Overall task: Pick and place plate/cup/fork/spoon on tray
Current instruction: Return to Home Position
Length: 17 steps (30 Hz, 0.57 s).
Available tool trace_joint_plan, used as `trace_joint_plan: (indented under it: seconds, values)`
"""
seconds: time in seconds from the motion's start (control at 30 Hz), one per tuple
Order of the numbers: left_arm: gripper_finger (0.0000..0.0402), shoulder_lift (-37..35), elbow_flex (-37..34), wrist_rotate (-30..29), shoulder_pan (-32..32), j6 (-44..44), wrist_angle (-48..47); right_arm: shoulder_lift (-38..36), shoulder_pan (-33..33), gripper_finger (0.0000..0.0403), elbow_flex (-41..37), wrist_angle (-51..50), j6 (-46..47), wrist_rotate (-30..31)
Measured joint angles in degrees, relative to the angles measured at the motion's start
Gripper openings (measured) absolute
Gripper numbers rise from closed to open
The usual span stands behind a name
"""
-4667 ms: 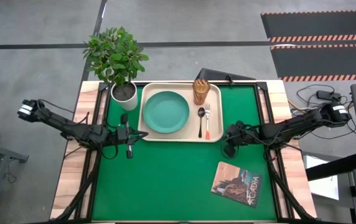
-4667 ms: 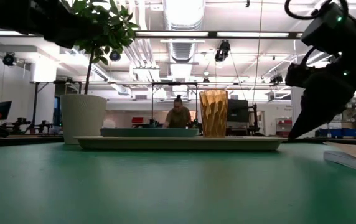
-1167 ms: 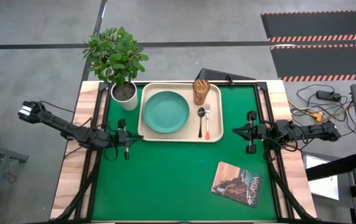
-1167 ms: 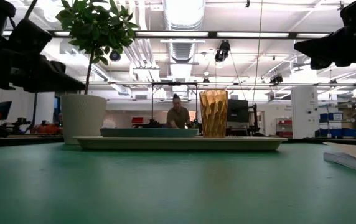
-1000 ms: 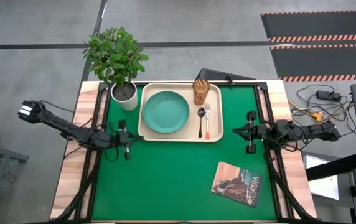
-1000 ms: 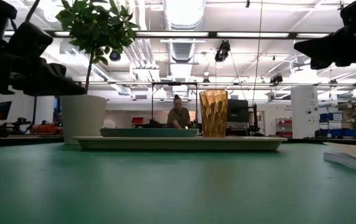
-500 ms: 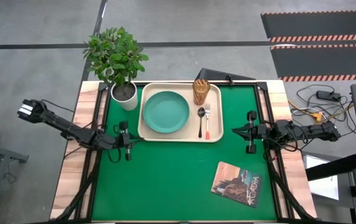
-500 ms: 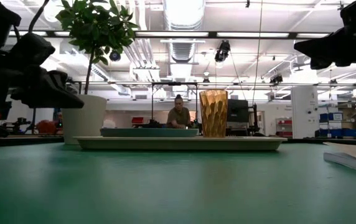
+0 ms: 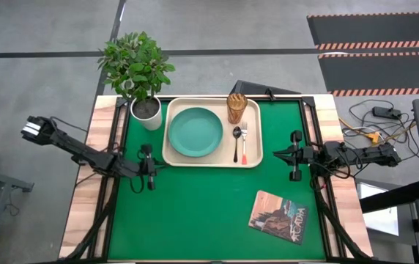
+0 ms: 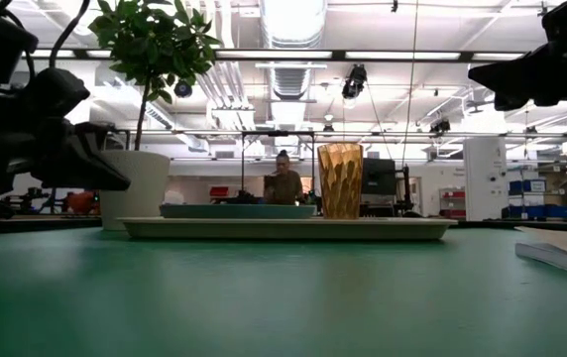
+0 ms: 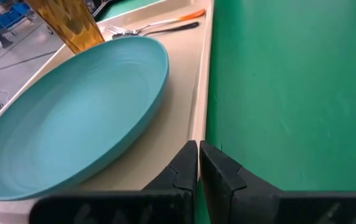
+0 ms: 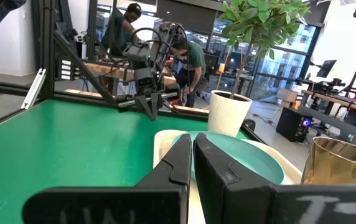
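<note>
Left gripper (image 11: 198, 149) is hovering over the green mat (image 9: 195, 213) near the near left corner of the tray (image 9: 209, 162), fingers pressed together and gripping nothing. Right gripper (image 12: 192, 142) is hanging well right of the tray, likewise clenched and empty. Farther back, the plate (image 9: 195, 132) is lying on the tray's left half, the spoon (image 9: 236, 144) and fork (image 9: 244, 145) are lying side by side on its right, and the cup (image 9: 236, 108) is standing upright at its far right corner
</note>
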Motion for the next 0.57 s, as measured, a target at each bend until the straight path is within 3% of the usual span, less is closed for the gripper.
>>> trace_joint_plan:
  seconds: [0.57]
  values:
    - [0.0, 5.1, 0.0, 0.0, 0.0, 0.0, 0.0, 0.0, 0.0, 0.0009, 0.0, 0.0, 0.0, 0.0]
